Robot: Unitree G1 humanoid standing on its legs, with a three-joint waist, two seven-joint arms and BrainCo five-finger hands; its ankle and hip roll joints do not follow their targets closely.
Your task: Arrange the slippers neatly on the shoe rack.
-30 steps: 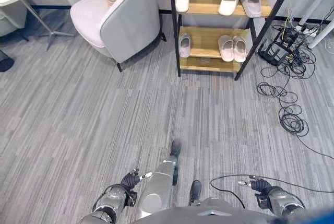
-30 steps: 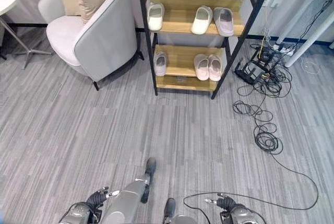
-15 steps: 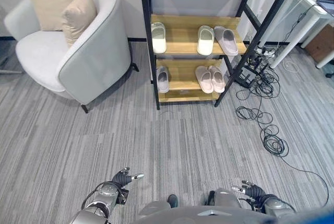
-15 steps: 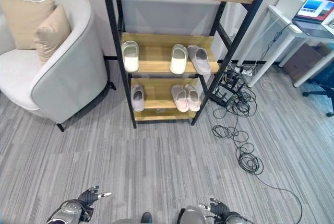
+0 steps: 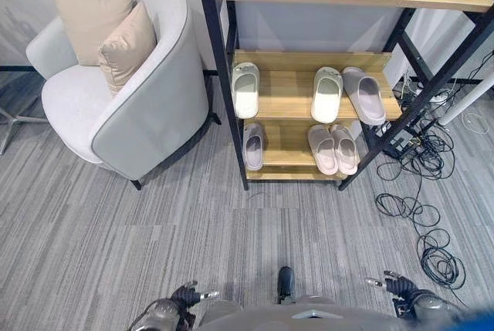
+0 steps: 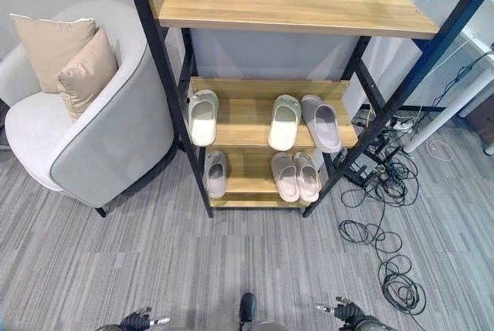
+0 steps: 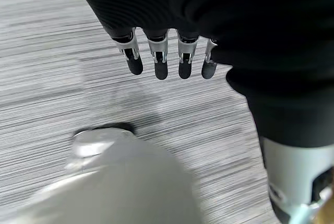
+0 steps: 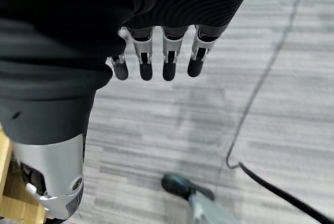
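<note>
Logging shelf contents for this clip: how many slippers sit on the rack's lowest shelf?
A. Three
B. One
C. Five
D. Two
A: the lowest shelf holds one slipper at its left and a pair side by side at its right.

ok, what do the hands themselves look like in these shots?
Both alike: the left hand and right hand each have a dark ribbed cover over the back and wrist, with a row of silver fingers ending in dark rounded tips. A silver-grey arm section shows beside each cover.

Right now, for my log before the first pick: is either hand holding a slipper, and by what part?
Nothing is held. The left hand and right hand hang open over the floor.
</note>
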